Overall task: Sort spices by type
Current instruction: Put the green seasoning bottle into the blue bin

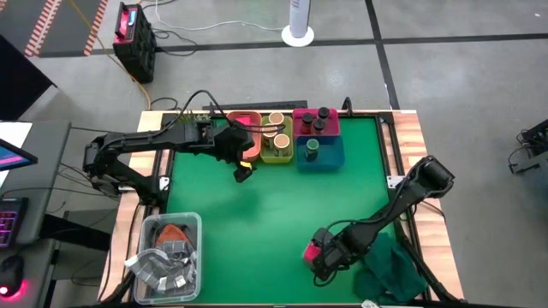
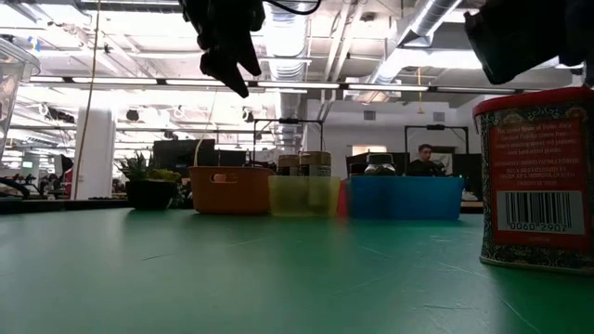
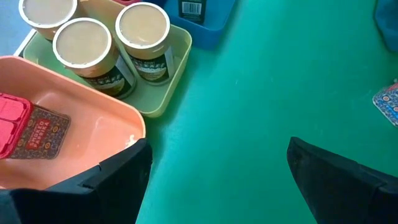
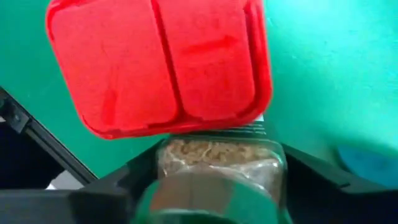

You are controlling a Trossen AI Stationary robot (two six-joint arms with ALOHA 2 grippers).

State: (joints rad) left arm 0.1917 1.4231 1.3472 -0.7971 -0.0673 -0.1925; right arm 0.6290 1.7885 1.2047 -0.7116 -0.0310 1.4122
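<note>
At about ten o'clock on the green mat, the left gripper (image 1: pixel 243 168) hangs above the surface with its fingers spread wide and nothing between them, just in front of the orange bin (image 1: pixel 242 121), which already holds one red-lidded spice box (image 3: pixel 18 127). Next to it, toward twelve o'clock, the yellow-green bin (image 1: pixel 277 155) carries three round tan-topped jars (image 3: pixel 142 30), then the pink bin (image 1: pixel 301 114) holds dark-capped jars (image 1: pixel 316 122), and the blue bin (image 1: pixel 332 156) one green-capped jar (image 1: pixel 312 147). Down at about five o'clock, the right gripper (image 1: pixel 321 257) sits low by the last loose red-lidded tin (image 2: pixel 532 176), which stands upright on the mat; the wrist camera shows the tin at its fingers, which are still closing. Near it lies the dark green cloth (image 1: pixel 390 269). The tin looks rigid, light and smooth-sided, likely a little slippery, so flat opposite walls below the lid seem the safest hold; the green-capped jar probably wants a squeeze around its body, not its cap.
</note>
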